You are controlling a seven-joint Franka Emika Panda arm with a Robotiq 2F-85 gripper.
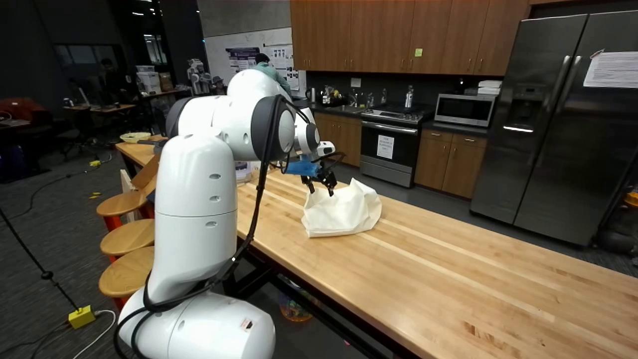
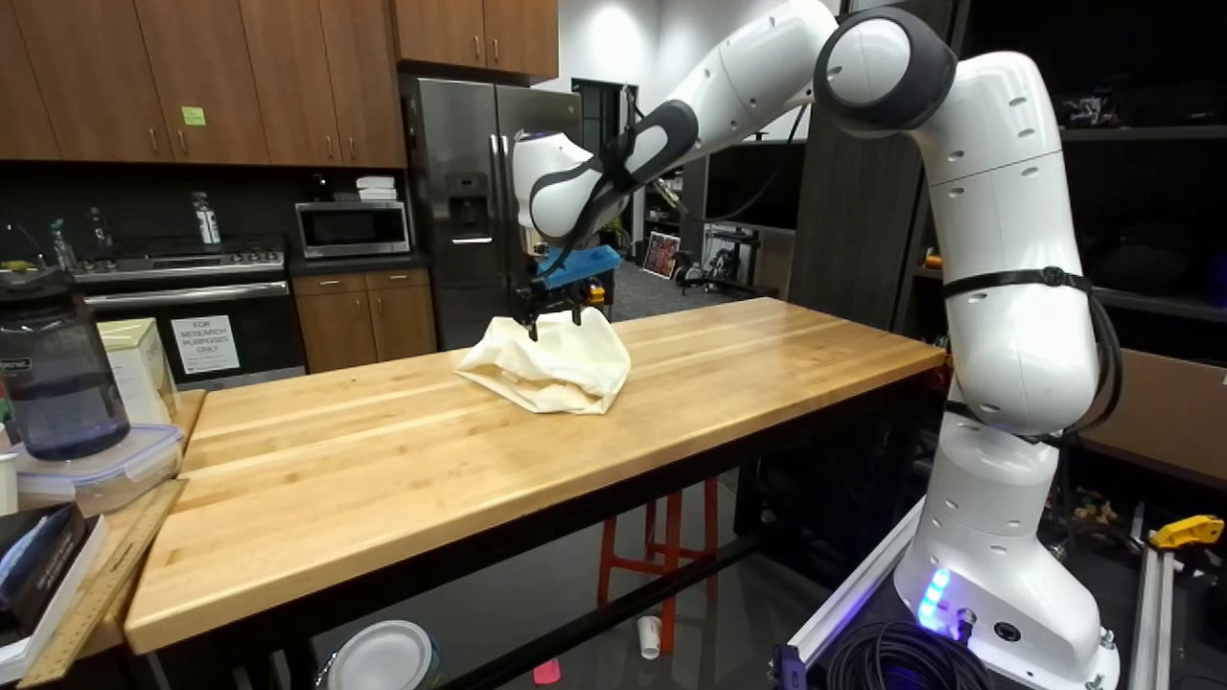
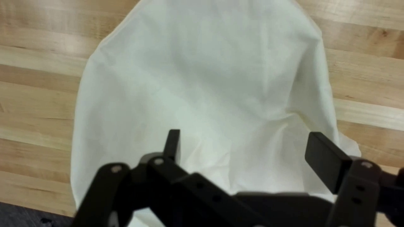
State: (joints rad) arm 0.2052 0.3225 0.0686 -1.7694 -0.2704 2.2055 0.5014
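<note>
- On the long, pale wooden table, its top striped lengthwise, a rumpled cream cloth lies heaped;
- just over it, the gripper has its fingers released and spread wide; whether their tips brush the fabric I cannot tell;
- beside the table, round wooden stools stand on dark floor;
- across the room, a stove bearing a paper sign, a microwave and a tall steel refrigerator stand in line; wooden cabinets hang above.

In an exterior view the arm arches from lower right, its hand pointing down near center, spread wide.
</note>
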